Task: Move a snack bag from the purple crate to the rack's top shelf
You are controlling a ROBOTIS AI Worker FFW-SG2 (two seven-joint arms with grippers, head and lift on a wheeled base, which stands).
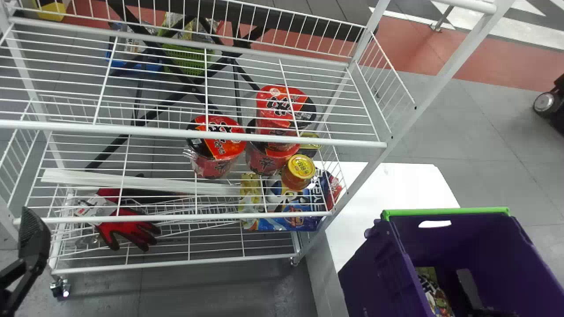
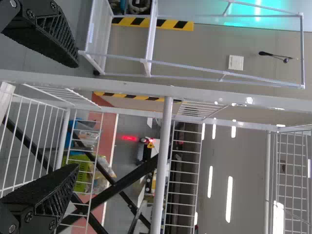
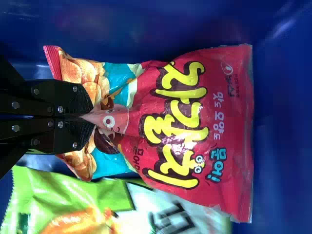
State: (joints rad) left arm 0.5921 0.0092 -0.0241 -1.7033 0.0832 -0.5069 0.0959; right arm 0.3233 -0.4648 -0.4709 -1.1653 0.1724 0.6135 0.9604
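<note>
the right gripper, fingers closed together, pinches the red snack bag in the purple crate; pinch depth is hard to judge, and a shallow hold could slip on lifting.

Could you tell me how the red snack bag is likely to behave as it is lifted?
The red snack bag will probably stay soft and crinkle, since its film already puckers where the right gripper pinches it. It looks puffed, so likely light for its size. The chips pictured on it suggest contents that may crush under a hard squeeze.
</note>
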